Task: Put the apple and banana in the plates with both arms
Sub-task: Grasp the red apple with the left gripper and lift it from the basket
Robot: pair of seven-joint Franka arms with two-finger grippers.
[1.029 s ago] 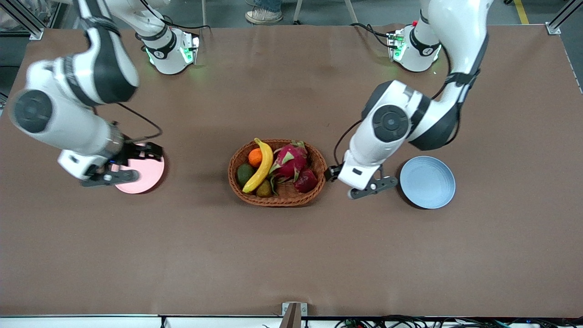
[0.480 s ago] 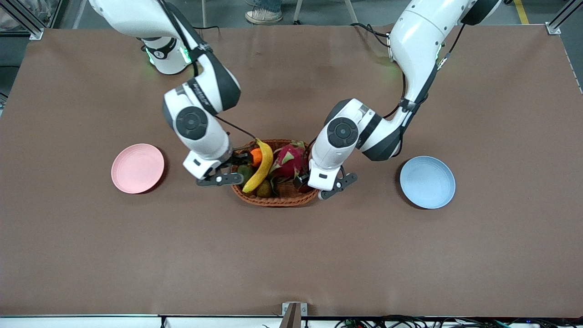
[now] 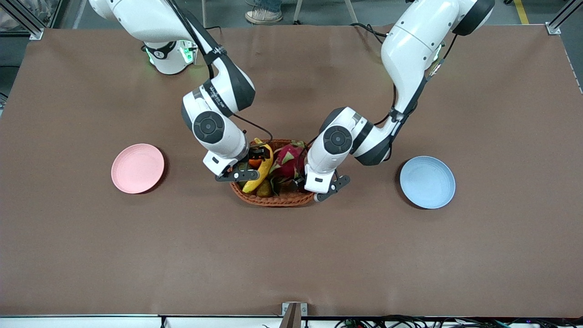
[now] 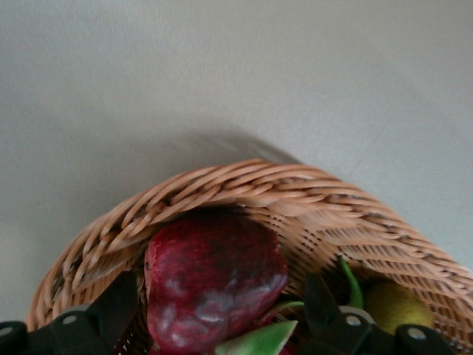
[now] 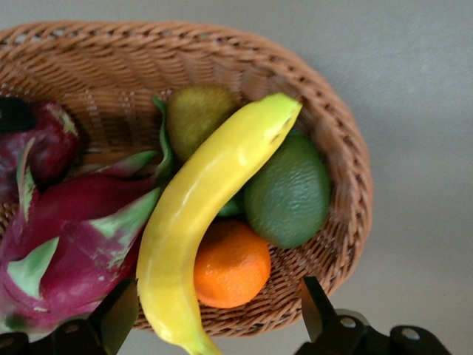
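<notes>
I see the apple (image 4: 211, 281) low in the wicker basket (image 3: 273, 198), at the rim toward the left arm's end; in the front view the left arm's wrist covers it. The left gripper (image 4: 222, 325) is spread, one finger either side of the apple, not clamped. The banana (image 5: 203, 222) lies across the basket's middle, resting on the orange (image 5: 230, 264) and green fruit (image 5: 288, 188), with the dragon fruit (image 5: 74, 237) alongside. The right gripper (image 5: 214, 325) is spread wide over the banana's end. Only the right wrist view gives me the whole banana. The pink plate (image 3: 137, 168) and blue plate (image 3: 427, 181) sit well apart from the basket, toward the two ends of the table, with bare table (image 3: 291, 255) around them.
</notes>
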